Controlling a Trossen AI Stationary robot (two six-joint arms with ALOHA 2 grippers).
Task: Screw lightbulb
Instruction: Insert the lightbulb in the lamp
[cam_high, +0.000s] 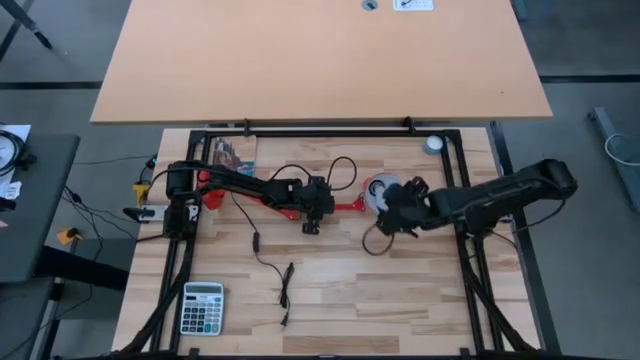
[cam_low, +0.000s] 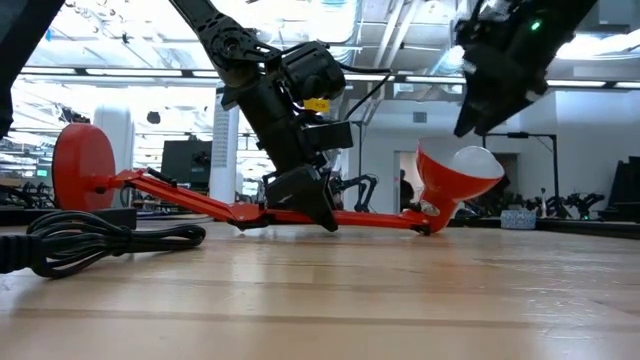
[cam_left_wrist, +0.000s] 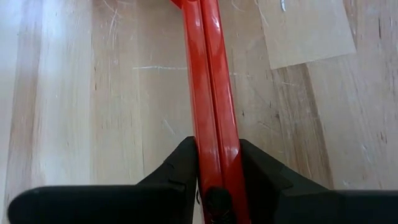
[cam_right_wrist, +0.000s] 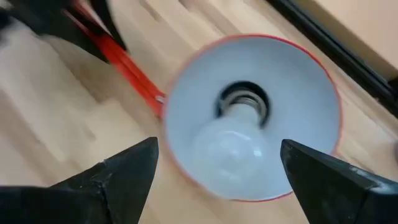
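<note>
A red desk lamp lies on the table, with its round base (cam_low: 85, 160) at the left and its thin arm (cam_high: 345, 207) running right to the shade (cam_right_wrist: 311, 93). The shade is red outside and white inside. The white lightbulb (cam_right_wrist: 227, 152) sits inside the shade, its screw base in the socket (cam_right_wrist: 245, 102). My left gripper (cam_high: 312, 215) is shut on the lamp's arm. My right gripper (cam_right_wrist: 217, 180) stands open in front of the shade's mouth, a finger on either side of the bulb and clear of it; in the low view it hangs above the shade (cam_low: 470, 125). My left gripper pinches the lamp's thin red arm (cam_left_wrist: 214, 140) between its two fingers (cam_left_wrist: 180, 165), about midway along the lamp. The fingers come down from above and stand on either side of the arm. The arm lies low over the table under the hold.
The lamp's black cord (cam_low: 110, 240) coils near the base and trails toward the near edge (cam_high: 270, 260). A calculator (cam_high: 202, 305) lies near left. At the far edge are a picture card (cam_high: 232, 155) and a small grey disc (cam_high: 433, 145). Black frame rails (cam_high: 470, 200) border the table.
</note>
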